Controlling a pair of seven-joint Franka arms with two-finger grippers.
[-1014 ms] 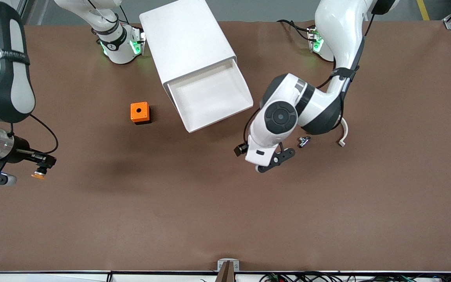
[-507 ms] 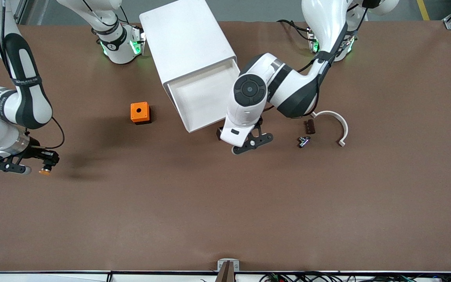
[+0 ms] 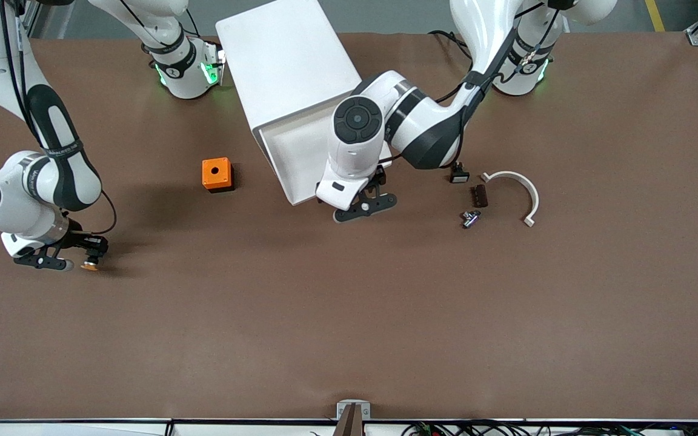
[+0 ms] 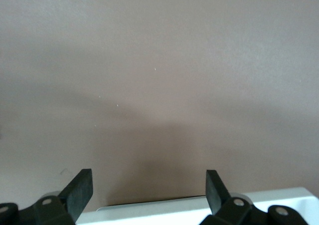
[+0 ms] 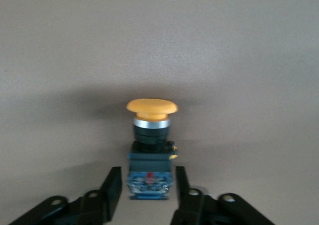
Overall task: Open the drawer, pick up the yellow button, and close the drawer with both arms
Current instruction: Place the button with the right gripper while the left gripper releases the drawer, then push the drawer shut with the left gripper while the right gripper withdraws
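A metal bracket [image 3: 353, 410] and cables edge the matte brown counter [image 3: 349, 315]. Toward the right arm's end, the button [image 3: 89, 265] lies on the counter, and the right end effector [image 5: 148, 190] is slightly spread, its fingers flanking the blue base without pinching it. Farther off, the left end effector [image 3: 365, 208] is spread wide at the open drawer [image 3: 291, 151] front, with small parts [image 3: 476, 203] beside it. Lettering on the arm bands cannot be read. Grey floor [image 3: 422, 15] lies past the counter

Right claw [image 3: 85, 257] looser around button [image 3: 89, 265]
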